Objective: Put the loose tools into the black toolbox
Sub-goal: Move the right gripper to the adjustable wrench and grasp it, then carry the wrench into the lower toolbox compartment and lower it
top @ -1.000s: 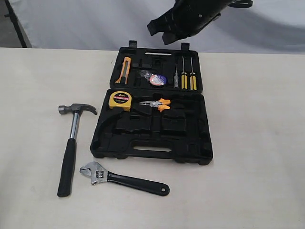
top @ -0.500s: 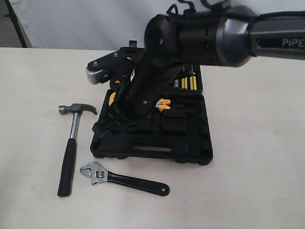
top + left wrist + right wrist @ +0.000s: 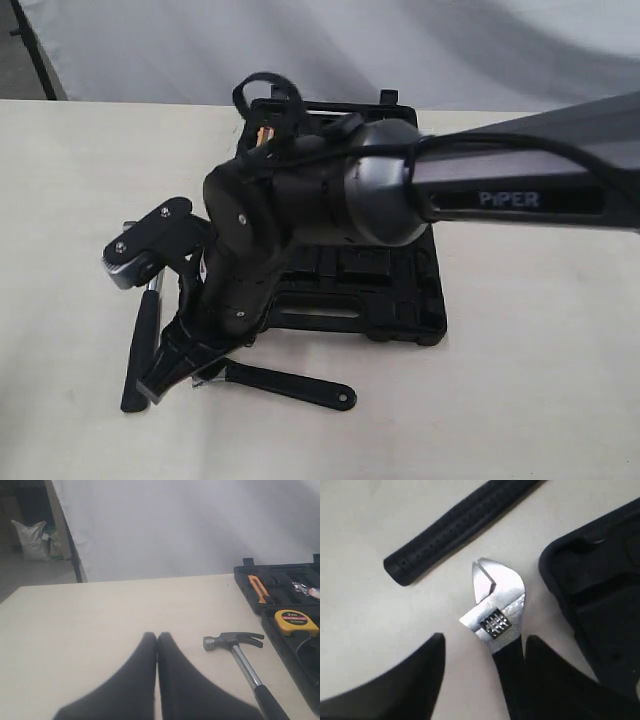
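table [image 3: 530, 400] carries the open black toolbox [image 3: 395, 300]; the hammer [image 3: 245, 665] lies just beside it. left hand [image 3: 157, 637] is pressed closed, empty; right hand [image 3: 485, 642] is spread wide, empty, fingers either side of the wrench [image 3: 497, 615] handle.

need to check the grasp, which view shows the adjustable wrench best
The right wrist view: the adjustable wrench fills the frame, silver head and thumbwheel sharp, handle between the fingers of the open right end effector. The exterior view shows only its black handle; the arm hides the head. The left wrist view misses it.
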